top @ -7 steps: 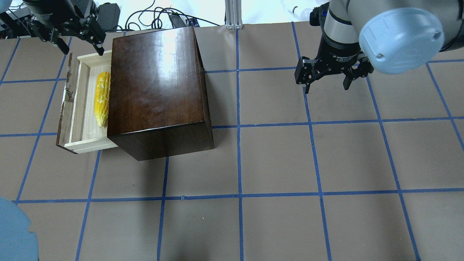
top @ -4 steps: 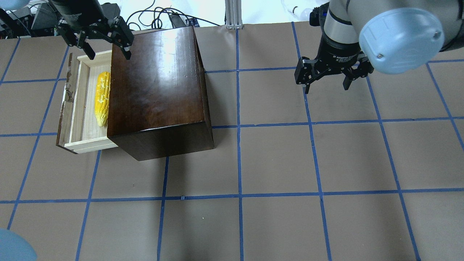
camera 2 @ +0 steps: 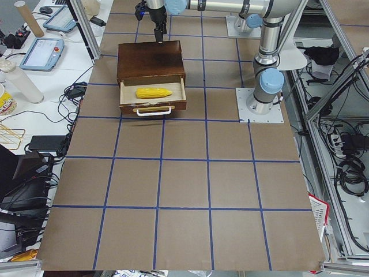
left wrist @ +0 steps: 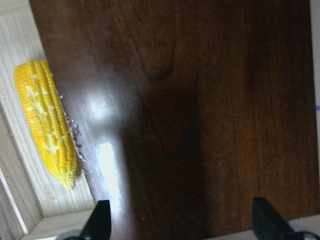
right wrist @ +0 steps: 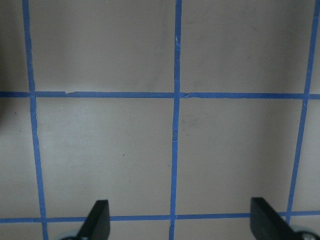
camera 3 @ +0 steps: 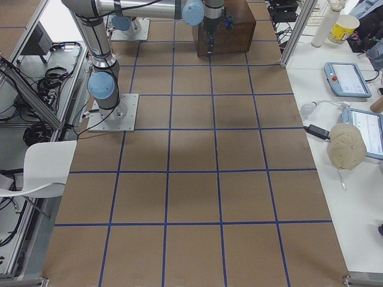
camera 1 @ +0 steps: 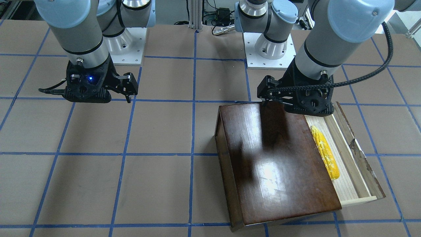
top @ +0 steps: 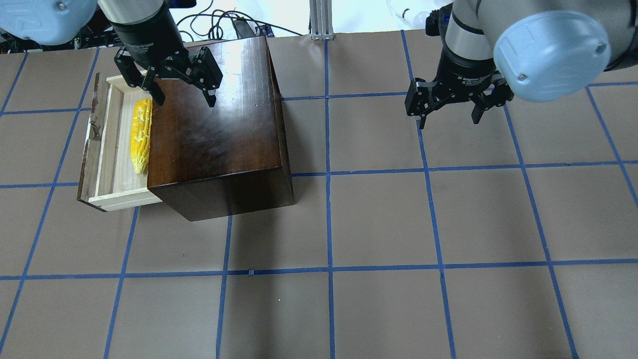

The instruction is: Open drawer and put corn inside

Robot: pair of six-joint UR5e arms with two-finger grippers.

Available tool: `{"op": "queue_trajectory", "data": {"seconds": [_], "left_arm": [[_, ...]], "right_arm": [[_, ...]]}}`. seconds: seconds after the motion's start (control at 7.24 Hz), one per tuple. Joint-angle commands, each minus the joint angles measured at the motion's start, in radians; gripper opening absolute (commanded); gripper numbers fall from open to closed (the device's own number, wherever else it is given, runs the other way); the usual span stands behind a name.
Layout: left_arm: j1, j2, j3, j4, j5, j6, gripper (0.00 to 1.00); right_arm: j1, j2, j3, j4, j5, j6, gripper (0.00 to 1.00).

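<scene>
The drawer [top: 112,149] stands pulled out of the left side of the glossy dark-brown box [top: 214,124]. The yellow corn [top: 140,134] lies inside it, against the box's edge, and also shows in the left wrist view [left wrist: 47,120] and the front view [camera 1: 325,158]. My left gripper [top: 185,102] is open and empty above the far left part of the box top, just right of the corn's thick end. My right gripper [top: 448,121] is open and empty above bare table, well right of the box.
The table is brown paper with a grid of blue tape [top: 329,179]. Cables and an aluminium post [top: 321,20] lie past the far edge. The arm bases [camera 1: 269,49] stand on the robot's side.
My left gripper has moved right and towards the robot, from beyond the drawer's far corner to above the box top. The right gripper, drawer and corn have not moved.
</scene>
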Motion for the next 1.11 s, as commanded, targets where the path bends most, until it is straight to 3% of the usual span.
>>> {"op": "queue_trajectory", "data": {"seconds": [0.0,0.97], "left_arm": [[0.005,0.033,-0.022,-0.001,0.002,0.007,1.00],[0.040,0.034,-0.025,0.000,-0.001,0.012,1.00]], "right_arm": [[0.000,0.000,0.000,-0.001,-0.001,0.000,1.00],[0.000,0.000,0.000,0.000,-0.003,0.000,1.00]]}}
